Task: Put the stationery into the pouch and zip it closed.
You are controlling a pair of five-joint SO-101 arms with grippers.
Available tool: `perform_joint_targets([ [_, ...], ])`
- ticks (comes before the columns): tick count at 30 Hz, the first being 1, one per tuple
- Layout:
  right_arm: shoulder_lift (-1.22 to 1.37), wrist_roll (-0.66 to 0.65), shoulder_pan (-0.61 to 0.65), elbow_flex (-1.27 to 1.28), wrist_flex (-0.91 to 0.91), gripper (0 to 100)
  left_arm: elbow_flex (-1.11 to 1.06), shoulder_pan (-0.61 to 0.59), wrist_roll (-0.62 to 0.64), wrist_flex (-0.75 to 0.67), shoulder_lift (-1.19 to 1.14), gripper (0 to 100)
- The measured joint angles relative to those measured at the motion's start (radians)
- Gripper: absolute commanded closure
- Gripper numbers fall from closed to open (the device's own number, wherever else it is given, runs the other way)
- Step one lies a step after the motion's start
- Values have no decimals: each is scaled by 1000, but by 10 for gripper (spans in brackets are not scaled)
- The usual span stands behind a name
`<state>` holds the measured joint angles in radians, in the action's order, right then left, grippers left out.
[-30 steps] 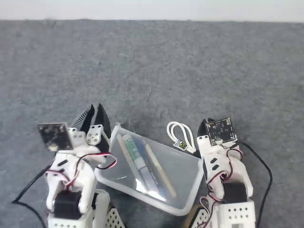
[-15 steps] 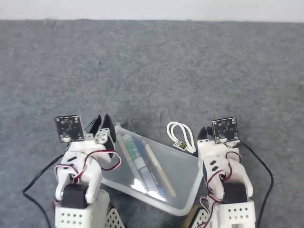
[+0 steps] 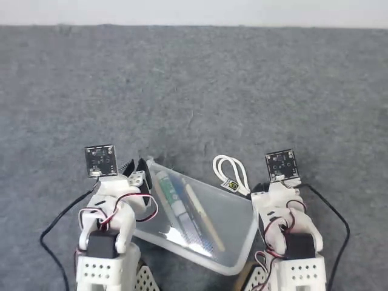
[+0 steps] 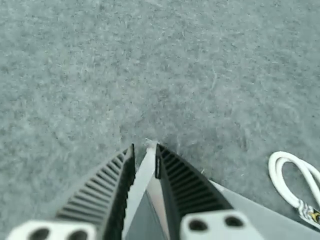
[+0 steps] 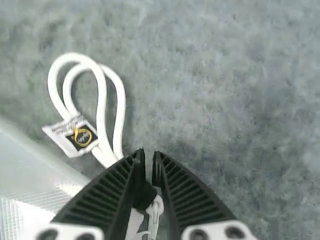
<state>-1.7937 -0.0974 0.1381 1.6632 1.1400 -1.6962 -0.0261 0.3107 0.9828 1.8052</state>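
High view: the clear pouch (image 3: 235, 223) lies on the grey counter (image 3: 194, 85) between the two arms, with pens (image 3: 182, 209) lying slantwise inside it. The left claw (image 4: 145, 150) is pressed nearly together, just over the pouch's far corner on its own side. At the opposite far corner, the right claw (image 5: 148, 156) is closed on the zip pull (image 5: 155, 212). From there a white loop strap (image 5: 85, 95) with a small tag (image 5: 75, 135) lies on the counter.
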Motion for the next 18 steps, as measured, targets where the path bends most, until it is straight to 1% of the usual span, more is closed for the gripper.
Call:
perform_joint_targets([
  [5,0,0,0,0,26,976,0,0,0,3,0,938],
  [9,0,2,0,0,92,976,0,0,0,61,0,938],
  [14,-2,83,-6,0,118,976,0,0,0,120,0,938],
  [18,-9,92,-6,0,133,990,0,0,0,160,0,938],
])
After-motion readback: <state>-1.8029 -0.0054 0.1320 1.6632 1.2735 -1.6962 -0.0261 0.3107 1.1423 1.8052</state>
